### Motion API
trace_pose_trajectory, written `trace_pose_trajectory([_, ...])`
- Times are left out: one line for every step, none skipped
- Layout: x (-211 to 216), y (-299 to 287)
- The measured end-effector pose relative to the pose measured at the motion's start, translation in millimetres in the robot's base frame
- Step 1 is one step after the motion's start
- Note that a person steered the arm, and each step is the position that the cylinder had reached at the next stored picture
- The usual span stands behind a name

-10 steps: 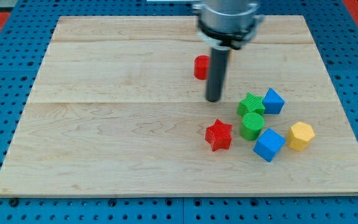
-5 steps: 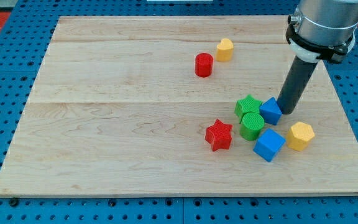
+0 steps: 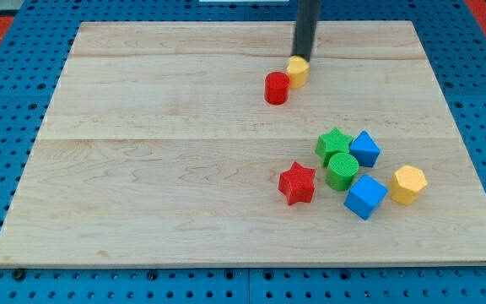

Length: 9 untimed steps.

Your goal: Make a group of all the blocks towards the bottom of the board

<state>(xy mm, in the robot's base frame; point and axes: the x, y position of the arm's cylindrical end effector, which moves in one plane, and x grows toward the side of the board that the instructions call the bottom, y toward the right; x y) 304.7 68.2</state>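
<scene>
**Tip at small yellow block, top of board; six blocks grouped lower right**

Near edge first: blue cube (image 3: 364, 196) sits lowest in the cluster, toward the view's bottom right. Yellow hexagonal block (image 3: 407, 184) just to its right, a little apart. Red star (image 3: 297, 183) to the view's left of the cluster, near but not touching the green cylinder (image 3: 342, 171). Green cylinder touches the blue cube's upper left corner. Above it, green star (image 3: 334, 143), touching the cylinder. Blue triangular block (image 3: 364, 149) right beside the green star, touching.

Farther up, well apart from the cluster: red cylinder (image 3: 277, 88) and small yellow block (image 3: 298, 71), touching, yellow one up and to the right.

My tip (image 3: 299, 57) sits at the yellow block's top edge, rod rising out of the view's top. No claw on this arm, just the rod; it holds nothing.

All on the wooden counter (image 3: 142, 169).
</scene>
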Motion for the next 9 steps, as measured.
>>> trace_pose_trajectory([77.0, -7.3])
trace_pose_trajectory([131.1, 21.9])
trace_pose_trajectory([123.6, 14.9])
trace_pose_trajectory([56.3, -0.4])
trace_pose_trajectory([25.9, -45.2])
trace_pose_trajectory([82.4, -54.7])
trace_pose_trajectory([130.2, -17.0])
trace_pose_trajectory([125.6, -16.9])
trace_pose_trajectory([119.9, -18.8])
